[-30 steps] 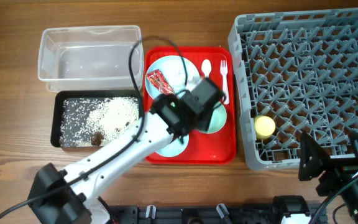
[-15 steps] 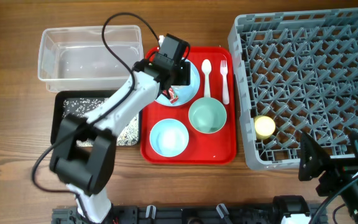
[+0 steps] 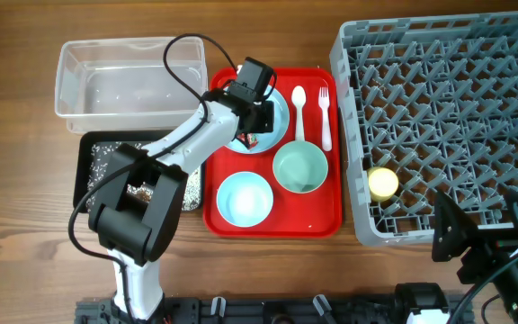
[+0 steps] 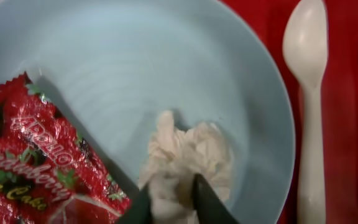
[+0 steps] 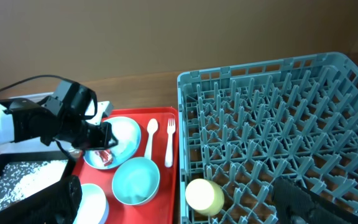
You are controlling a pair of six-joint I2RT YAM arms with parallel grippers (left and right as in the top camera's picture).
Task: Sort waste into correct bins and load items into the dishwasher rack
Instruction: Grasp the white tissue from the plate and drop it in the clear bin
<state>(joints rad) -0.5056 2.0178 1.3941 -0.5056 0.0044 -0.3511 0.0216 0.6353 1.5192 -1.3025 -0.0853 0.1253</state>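
Found left claw closed in on the crumpled white tissue, pinching it from both sides on the pale blue plate at the far end of the red tray. Noted tissue lying just right of the red wrapper. Placed both bins left of the plate: clear tub far-left, black tray near-left, both close to this arm. Saw right claw spread wide at the near right by the rack, well apart from the plate. Judged the left arm the one for a leftward carry.
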